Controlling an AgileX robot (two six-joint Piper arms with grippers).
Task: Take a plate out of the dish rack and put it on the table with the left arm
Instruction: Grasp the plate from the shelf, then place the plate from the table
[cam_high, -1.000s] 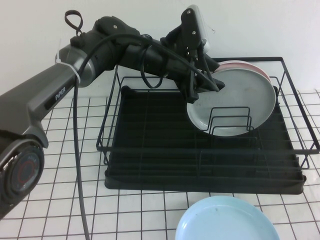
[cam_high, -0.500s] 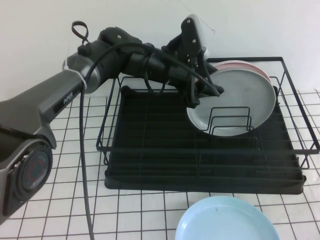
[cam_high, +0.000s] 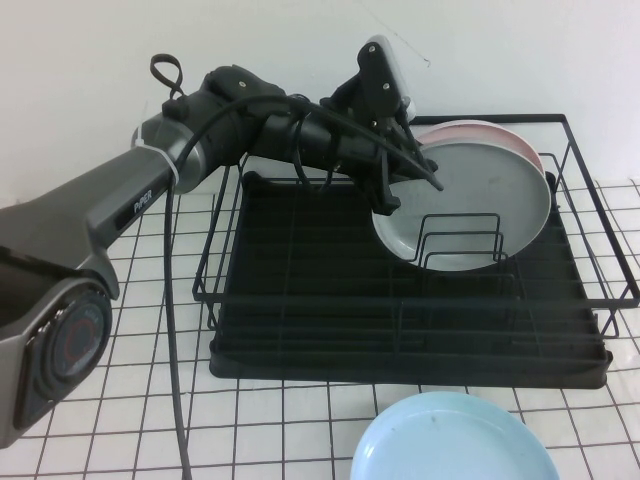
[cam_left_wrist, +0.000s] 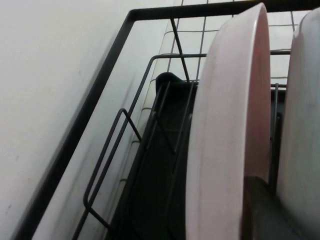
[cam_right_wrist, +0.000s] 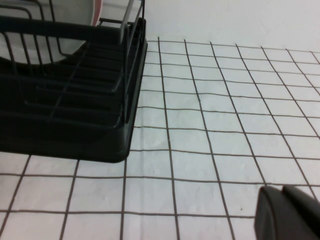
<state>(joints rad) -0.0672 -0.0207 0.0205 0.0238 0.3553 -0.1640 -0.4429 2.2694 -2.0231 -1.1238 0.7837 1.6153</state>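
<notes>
A black dish rack (cam_high: 410, 300) sat on the gridded table (cam_high: 130, 330). The grey plate (cam_high: 470, 205) stood on edge inside it, before a pink plate (cam_high: 490, 133). The left gripper (cam_high: 405, 170) met its upper-left rim, jaws narrowed astride that edge; grip unconfirmed. The right gripper (cam_right_wrist: 287, 212) rested near the table, its jaws fully shut.

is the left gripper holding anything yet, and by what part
Apparently yes: the left gripper is pinched on the grey plate at its upper left rim, though a firm hold cannot be confirmed. The right gripper, low over the table, holds nothing.
</notes>
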